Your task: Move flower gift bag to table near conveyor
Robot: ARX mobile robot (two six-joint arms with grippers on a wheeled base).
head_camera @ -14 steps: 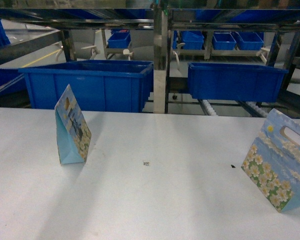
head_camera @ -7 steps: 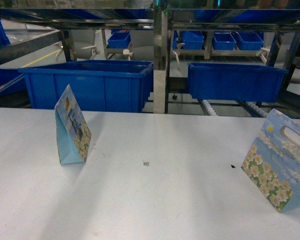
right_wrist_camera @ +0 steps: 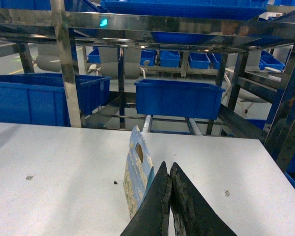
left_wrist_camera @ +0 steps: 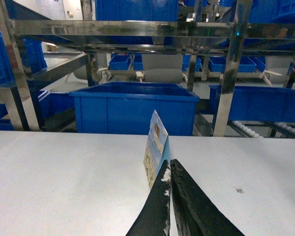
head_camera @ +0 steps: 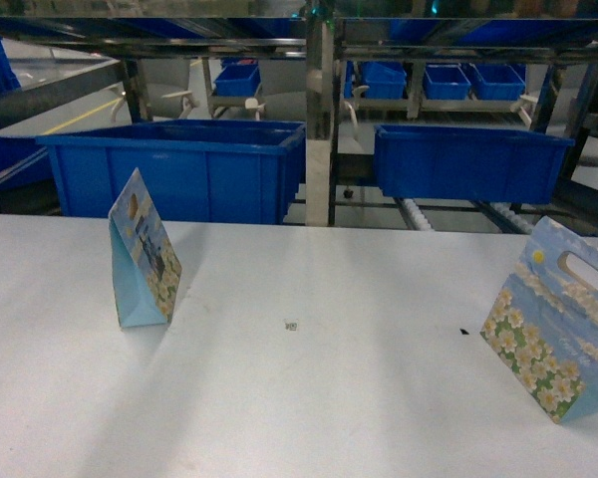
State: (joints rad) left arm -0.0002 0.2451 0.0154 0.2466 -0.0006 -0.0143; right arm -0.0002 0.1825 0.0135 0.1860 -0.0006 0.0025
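Two flower gift bags stand upright on the white table [head_camera: 309,408]: one at the left [head_camera: 145,254], one with a cut-out handle at the right [head_camera: 556,324]. Neither gripper shows in the head view. In the left wrist view my left gripper [left_wrist_camera: 170,164] is shut and empty, its tips just in front of the left bag [left_wrist_camera: 155,145]. In the right wrist view my right gripper [right_wrist_camera: 169,167] is shut and empty, with the handled bag [right_wrist_camera: 136,169] just beyond and left of its tips. The conveyor [head_camera: 415,212] with pale rollers runs behind the table's far edge.
A large blue bin [head_camera: 179,169] and a second blue bin [head_camera: 468,159] sit behind the table in a steel frame with upright posts [head_camera: 319,119]. More blue bins [head_camera: 448,80] stand further back. Tiny dark specks [head_camera: 291,325] dot the table.
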